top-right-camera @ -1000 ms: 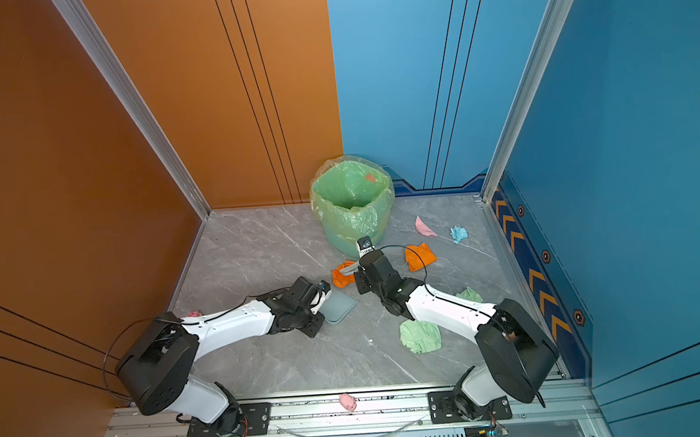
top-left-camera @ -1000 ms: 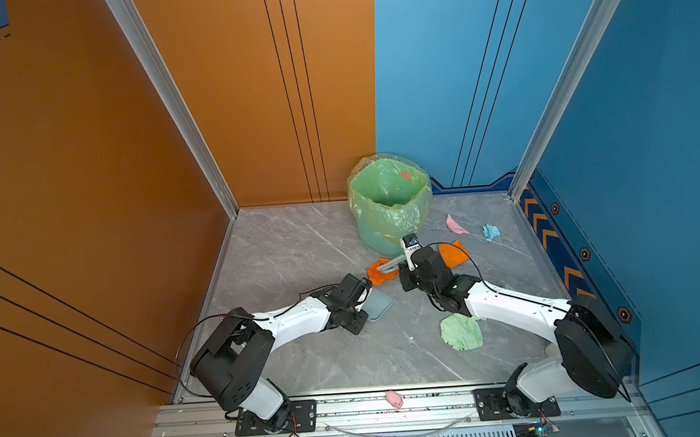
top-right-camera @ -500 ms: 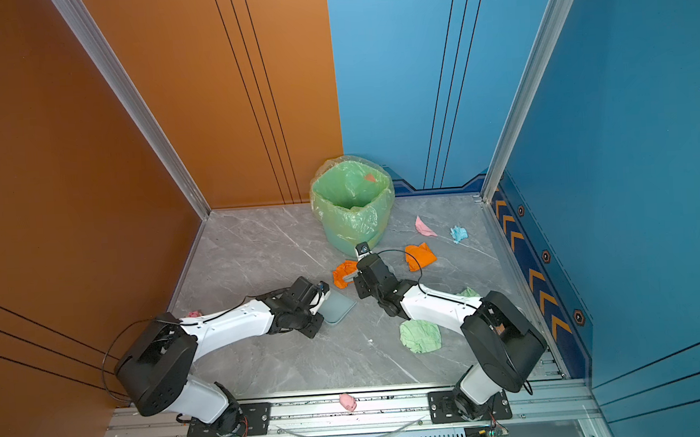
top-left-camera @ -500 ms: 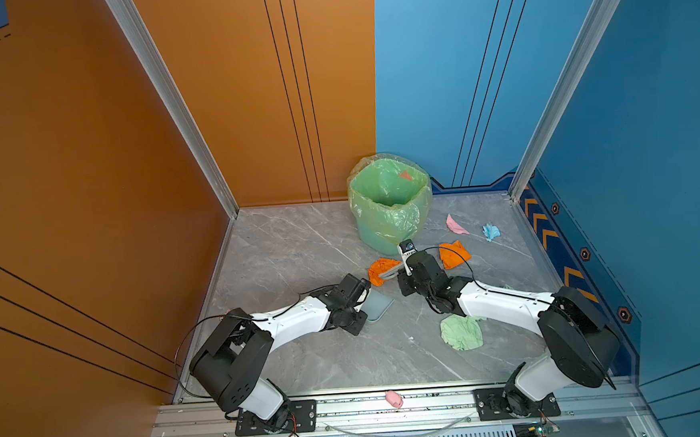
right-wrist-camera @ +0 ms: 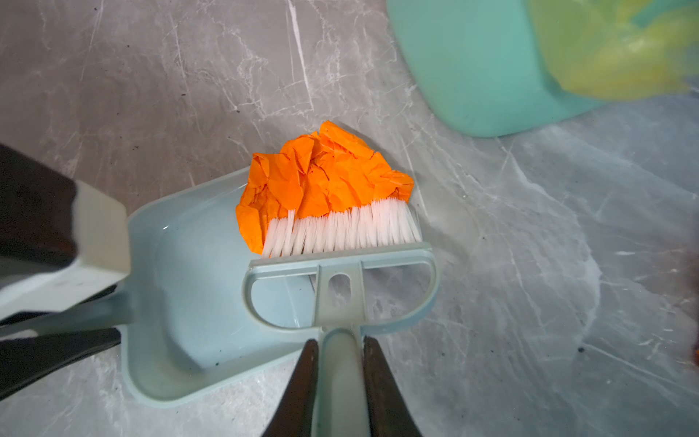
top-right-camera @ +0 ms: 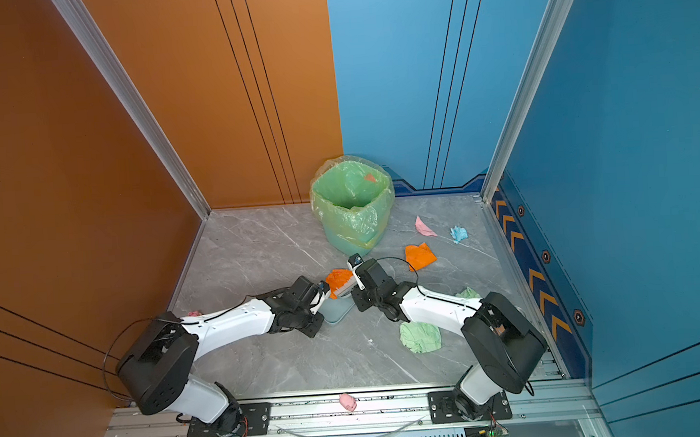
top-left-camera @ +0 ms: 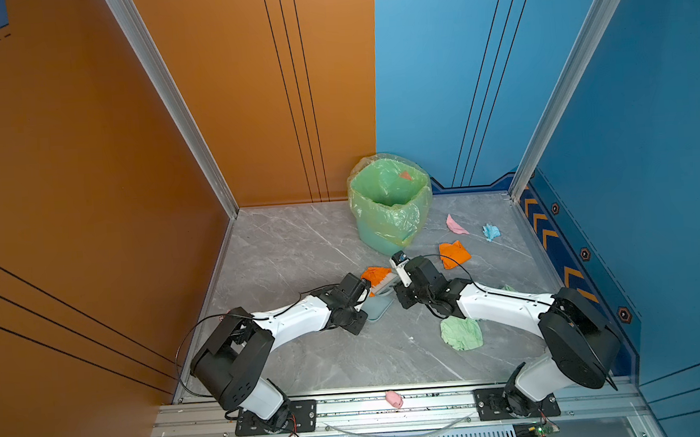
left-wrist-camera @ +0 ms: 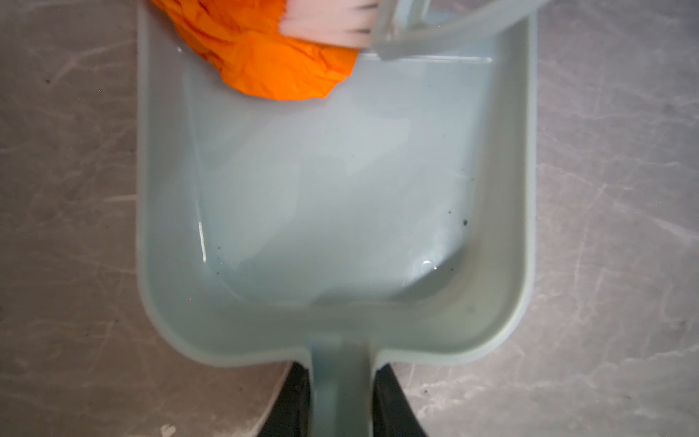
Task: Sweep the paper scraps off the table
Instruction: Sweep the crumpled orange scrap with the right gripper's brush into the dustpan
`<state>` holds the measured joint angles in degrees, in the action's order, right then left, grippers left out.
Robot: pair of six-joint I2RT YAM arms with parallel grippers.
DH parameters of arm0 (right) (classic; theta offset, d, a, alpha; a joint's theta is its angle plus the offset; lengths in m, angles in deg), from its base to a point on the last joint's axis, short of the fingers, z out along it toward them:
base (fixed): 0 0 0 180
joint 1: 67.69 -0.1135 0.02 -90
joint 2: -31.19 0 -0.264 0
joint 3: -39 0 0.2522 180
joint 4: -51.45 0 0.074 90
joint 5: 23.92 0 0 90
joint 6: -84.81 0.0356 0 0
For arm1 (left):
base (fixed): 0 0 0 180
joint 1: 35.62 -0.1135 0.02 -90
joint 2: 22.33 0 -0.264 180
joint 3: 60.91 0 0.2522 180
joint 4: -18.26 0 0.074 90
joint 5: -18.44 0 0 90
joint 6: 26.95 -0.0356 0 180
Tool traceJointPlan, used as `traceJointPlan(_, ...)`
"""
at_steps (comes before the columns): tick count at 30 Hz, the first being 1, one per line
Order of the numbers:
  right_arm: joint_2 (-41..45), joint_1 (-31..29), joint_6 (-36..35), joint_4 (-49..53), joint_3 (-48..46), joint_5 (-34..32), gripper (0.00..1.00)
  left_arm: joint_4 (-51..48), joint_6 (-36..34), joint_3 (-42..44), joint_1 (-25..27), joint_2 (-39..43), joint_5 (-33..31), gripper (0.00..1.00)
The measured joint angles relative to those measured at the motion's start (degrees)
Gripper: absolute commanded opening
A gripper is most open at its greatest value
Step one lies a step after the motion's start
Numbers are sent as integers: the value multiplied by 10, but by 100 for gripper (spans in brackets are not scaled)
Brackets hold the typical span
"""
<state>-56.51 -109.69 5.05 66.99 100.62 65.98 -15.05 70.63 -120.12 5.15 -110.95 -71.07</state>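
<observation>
**Right wrist view: orange wad [right-wrist-camera: 325, 178] at the dustpan [right-wrist-camera: 189, 283] mouth**

Both top views showed five paper scraps [top-left-camera: 461, 333] plainly on the grey veined counter [top-left-camera: 300, 247]: two orange, one pink, one blue, one pale green, all crumpled. In a top view a further pink scrap [top-right-camera: 194, 313] peeked beside the left arm [top-right-camera: 230, 324]. Only wrist views showed the grips: left pincer [left-wrist-camera: 342, 382] clamped on the dustpan handle, right pincer [right-wrist-camera: 340, 352] on the brush [right-wrist-camera: 340, 257] handle, bristles touching the wad.

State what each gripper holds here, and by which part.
The left gripper is shut on the dustpan by its handle; the right gripper is shut on the brush by its handle.
</observation>
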Motion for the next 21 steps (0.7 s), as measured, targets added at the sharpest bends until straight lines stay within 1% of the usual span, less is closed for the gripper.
traceJointPlan(5,22,2,-7,44,4,45,0,0,3,0,-3,0,0,0)
traceJointPlan(12,59,3,-17,93,5,92,0,1,5,0,-3,0,0,0)
traceJointPlan(18,138,20,-14,85,-12,100,0,1,5,0,-4,0,0,0)
traceJointPlan(21,169,42,-8,56,-31,81,0,1,5,0,-4,0,0,0)
